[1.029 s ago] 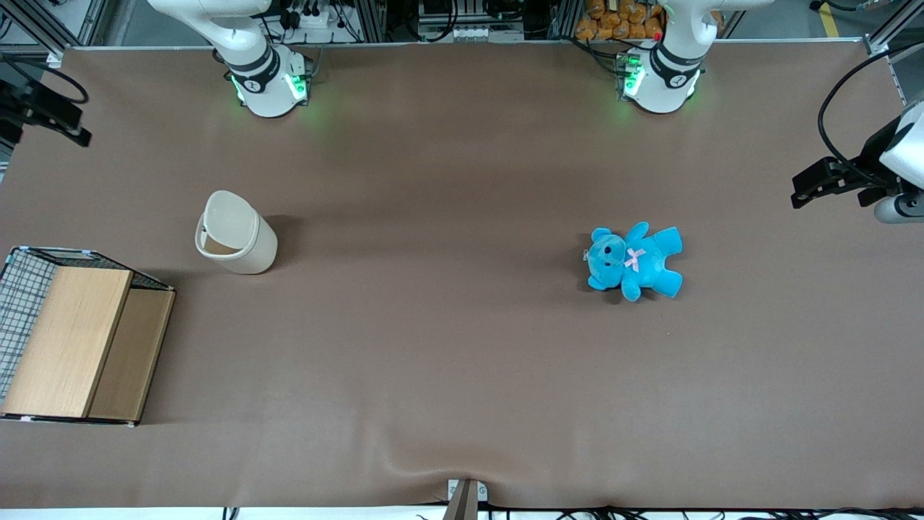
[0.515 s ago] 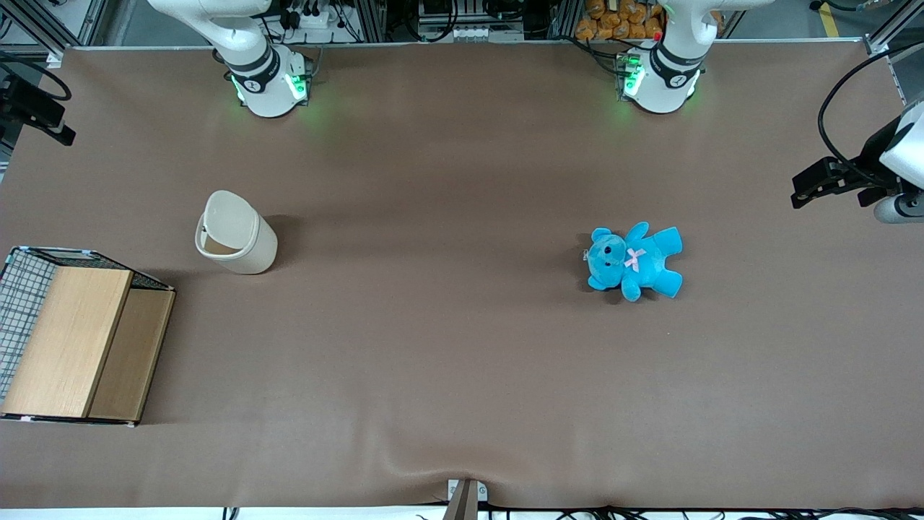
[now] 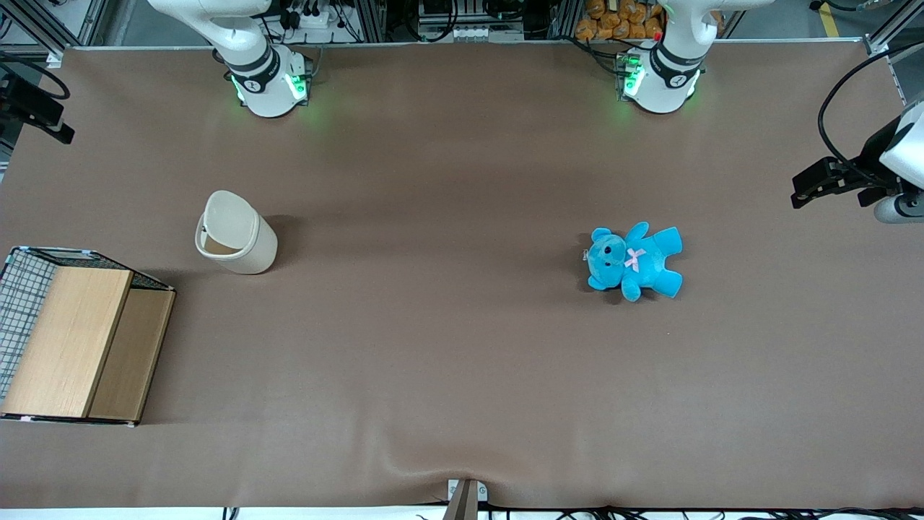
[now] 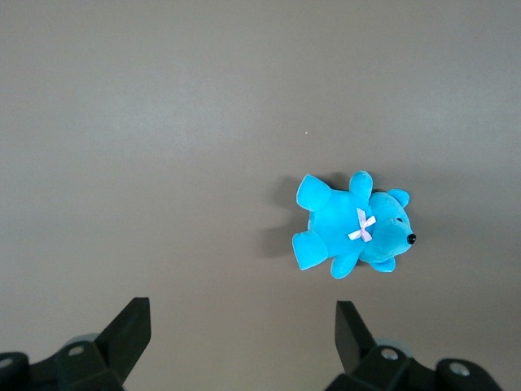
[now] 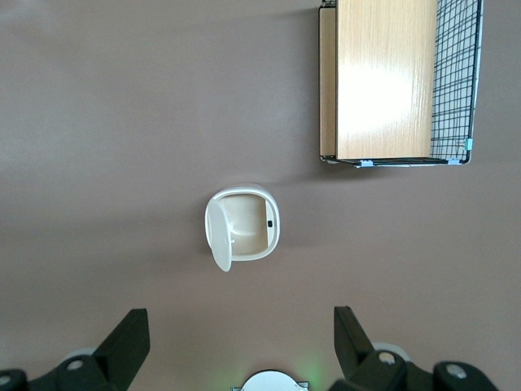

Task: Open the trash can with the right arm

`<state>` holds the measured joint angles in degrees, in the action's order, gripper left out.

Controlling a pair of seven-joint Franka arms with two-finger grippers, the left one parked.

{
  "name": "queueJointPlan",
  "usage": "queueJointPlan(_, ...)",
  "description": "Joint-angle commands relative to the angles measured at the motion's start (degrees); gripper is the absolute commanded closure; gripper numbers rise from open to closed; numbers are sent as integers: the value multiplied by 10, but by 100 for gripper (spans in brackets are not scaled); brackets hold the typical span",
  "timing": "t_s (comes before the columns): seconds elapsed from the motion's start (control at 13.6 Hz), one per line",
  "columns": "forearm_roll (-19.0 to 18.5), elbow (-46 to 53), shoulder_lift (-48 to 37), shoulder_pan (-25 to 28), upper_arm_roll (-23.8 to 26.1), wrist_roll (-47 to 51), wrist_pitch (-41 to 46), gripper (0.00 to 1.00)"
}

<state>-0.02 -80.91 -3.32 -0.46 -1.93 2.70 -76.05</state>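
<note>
The cream-white trash can (image 3: 238, 245) stands on the brown table toward the working arm's end. Its flip lid (image 3: 229, 217) is raised and the inside shows. In the right wrist view the trash can (image 5: 248, 224) is seen from above with its lid (image 5: 218, 238) standing up at one side. My right gripper (image 5: 242, 346) hangs high above the table, well apart from the can, with its black fingers (image 5: 130, 340) spread wide and nothing between them. In the front view the right gripper (image 3: 40, 115) shows as a dark shape at the table's edge.
A wood-and-wire box (image 3: 72, 339) sits nearer the front camera than the can, also in the right wrist view (image 5: 395, 81). A blue teddy (image 3: 635, 260) lies toward the parked arm's end. The working arm's base (image 3: 267, 83) stands at the table's back edge.
My right gripper has drifted a little farther from the front camera and toward the table's edge, then held still. The trash can and its raised lid have not moved.
</note>
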Motion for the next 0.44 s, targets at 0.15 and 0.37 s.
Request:
queueJointPlan(0.15,4,20,10,-13,4,0,12,0)
queueJointPlan(0.37,2,20,10,-12,4,0,13,0)
